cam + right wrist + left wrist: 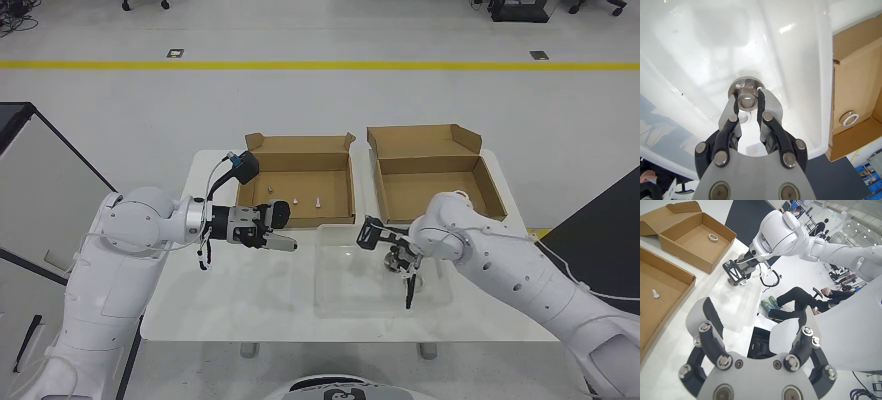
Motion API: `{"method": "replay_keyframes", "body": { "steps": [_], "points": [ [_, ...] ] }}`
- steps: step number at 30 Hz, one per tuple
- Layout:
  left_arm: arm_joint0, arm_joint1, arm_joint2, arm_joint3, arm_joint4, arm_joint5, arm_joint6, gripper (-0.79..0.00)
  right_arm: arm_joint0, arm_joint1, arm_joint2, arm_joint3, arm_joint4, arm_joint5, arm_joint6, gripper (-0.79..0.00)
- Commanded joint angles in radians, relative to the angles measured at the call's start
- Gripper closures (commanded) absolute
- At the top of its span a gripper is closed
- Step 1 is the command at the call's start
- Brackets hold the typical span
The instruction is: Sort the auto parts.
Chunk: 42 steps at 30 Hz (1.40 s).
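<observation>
Clamps right gripper (748, 101) on hub of flanged bushing (745, 83), flange down, inside clear tray (696, 47). Holds left gripper (756, 311) spread wide apart, touching nothing, just beside that tray.

A white desk (250, 310) stands on a pale grey floor (330, 110). A yellow line (320, 65) runs across the floor beyond the desk, with 2 small square floor plates (175, 52) (539, 55) just past it. A grey, black-framed panel (40, 190) stands at the left and a dark panel (610, 220) at the right. Black cables (861, 393) lie coiled on the floor, and blue bins (870, 180) sit on a rack away from the desk.
</observation>
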Motion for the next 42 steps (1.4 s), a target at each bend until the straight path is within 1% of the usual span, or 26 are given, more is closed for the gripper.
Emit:
{"method": "replay_keyframes", "body": {
  "steps": [1, 9, 12, 24, 27, 29, 32, 35, 37, 40, 42],
  "points": [
    [0.0, 0.0, 0.0, 0.0, 0.0, 0.0, 0.0, -0.785, -0.007, 0.009, 0.024, -0.031, 0.012, -0.004, 0.015, 0.0],
    [0.0, 0.0, 0.0, 0.0, 0.0, 0.0, 0.0, -0.785, -0.053, 0.053, 0.14, -0.178, 0.066, 0.002, 0.099, 0.0],
    [0.0, 0.0, 0.0, 0.0, 0.0, 0.0, 0.0, -0.785, -0.066, 0.067, 0.157, -0.222, 0.088, 0.02, 0.118, 0.0],
    [0.0, 0.0, 0.0, 0.0, 0.0, 0.0, 0.0, -0.785, -0.065, 0.071, 0.157, -0.227, 0.091, 0.022, 0.119, 0.0],
    [0.0, 0.0, 0.0, 0.0, 0.0, 0.0, 0.0, -0.785, -0.077, 0.071, 0.179, -0.197, 0.141, 0.046, 0.058, 0.0],
    [0.0, 0.0, 0.0, 0.0, 0.0, 0.0, 0.0, -0.785, -0.084, 0.074, 0.231, -0.157, 0.263, 0.067, 0.002, 0.0],
    [0.0, 0.0, 0.0, 0.0, 0.0, 0.0, 0.0, -0.785, -0.108, 0.085, 0.321, -0.081, 0.466, 0.065, -0.056, 0.0],
    [0.0, 0.0, 0.0, 0.0, 0.0, 0.0, 0.0, -0.785, -0.149, 0.097, 0.396, -0.006, 0.636, 0.03, -0.084, 0.0],
    [0.0, 0.0, 0.0, 0.0, 0.0, 0.0, 0.0, -0.785, -0.181, 0.104, 0.435, 0.039, 0.762, -0.012, -0.093, 0.0],
    [0.0, 0.0, 0.0, 0.0, 0.0, 0.0, 0.0, -0.785, -0.224, 0.109, 0.475, 0.108, 0.951, -0.081, -0.079, 0.0],
    [0.0, 0.0, 0.0, 0.0, 0.0, 0.0, 0.0, -0.785, -0.244, 0.11, 0.487, 0.145, 1.071, -0.124, -0.049, 0.0]
  ]
}}
